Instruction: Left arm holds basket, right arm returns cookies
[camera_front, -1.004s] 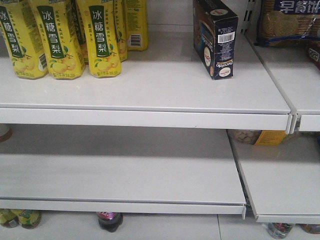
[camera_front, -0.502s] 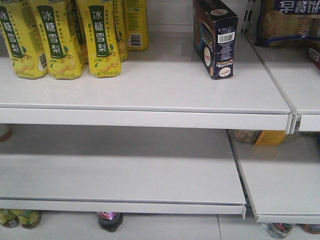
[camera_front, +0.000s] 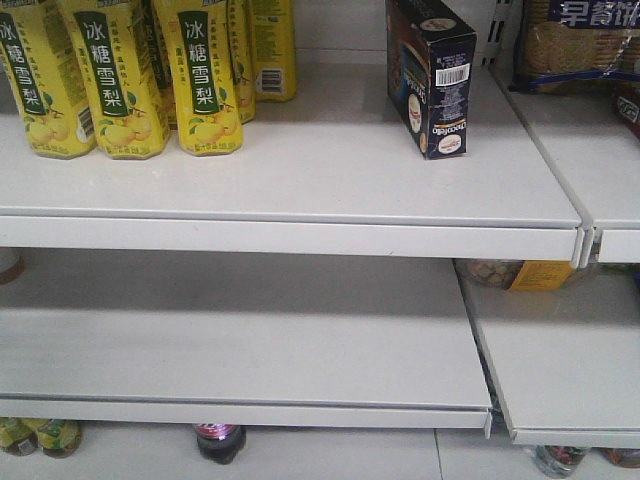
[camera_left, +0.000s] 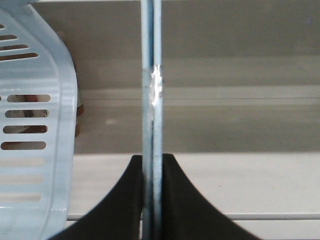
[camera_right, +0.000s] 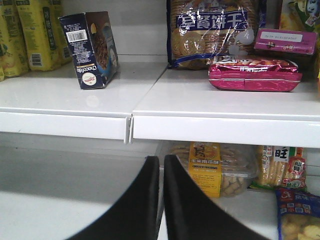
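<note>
Cookies: the dark navy cookies box (camera_front: 431, 75) stands upright on the upper shelf (camera_front: 300, 190), toward the upper right of the front view and well apart from the yellow bottles (camera_front: 120, 75) in the upper left. In the right wrist view the box (camera_right: 90, 47) sits in the upper left, leaning slightly, with its barcode end facing out.
Right hand: the right hand (camera_right: 161, 200) shows at the bottom centre of its own view, its fingers pressed almost together with only a thin slit between them, holding nothing. It is well apart from the box and lower than the upper shelf.
Left hand: the left hand (camera_left: 152, 200) pinches the thin hoop handle (camera_left: 151, 100) that runs straight up the middle of the left wrist view.
Basket: the light blue basket wall (camera_left: 30, 150) with its slots fills the left side of that view; what lies inside cannot be told.
Stage: judged from the box standing free on the shelf and the empty right hand, the return looks done or nearly so.
Doing it well: any move of the right hand should go straight back from the shelf edge (camera_right: 65, 122), clear of the leaning box so it is not knocked. The left grip should be kept firm and level so the basket does not swing into the shelving.
Risk: the box leans and may tip if brushed.
</note>
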